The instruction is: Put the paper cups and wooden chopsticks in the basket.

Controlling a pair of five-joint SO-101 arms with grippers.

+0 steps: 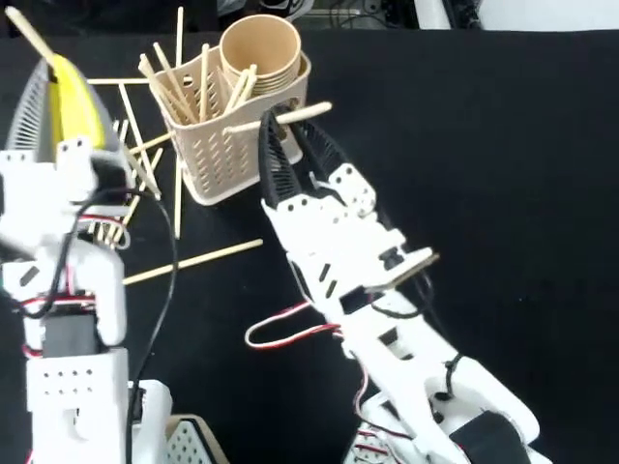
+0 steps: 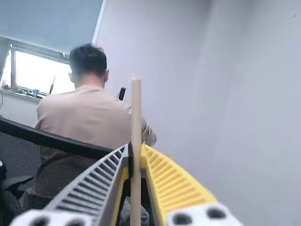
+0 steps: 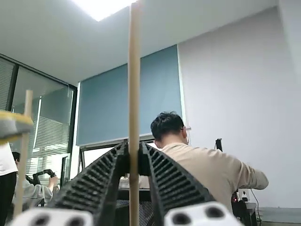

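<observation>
We see the right gripper (image 1: pixel 279 121) clamped on a pale wooden chopstick (image 1: pixel 308 111) just beside the cream perforated plastic basket (image 1: pixel 221 159), and the left gripper (image 1: pixel 48 63) pinching another chopstick (image 1: pixel 27 31) farther off.

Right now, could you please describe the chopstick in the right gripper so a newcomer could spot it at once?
Find the cream basket with paper cups at the far side of the black table. Beside its rim, the black-fingered right gripper is shut on one chopstick. Unlike the sticks standing in the basket or lying on the table, it is held crosswise in the air.
</observation>
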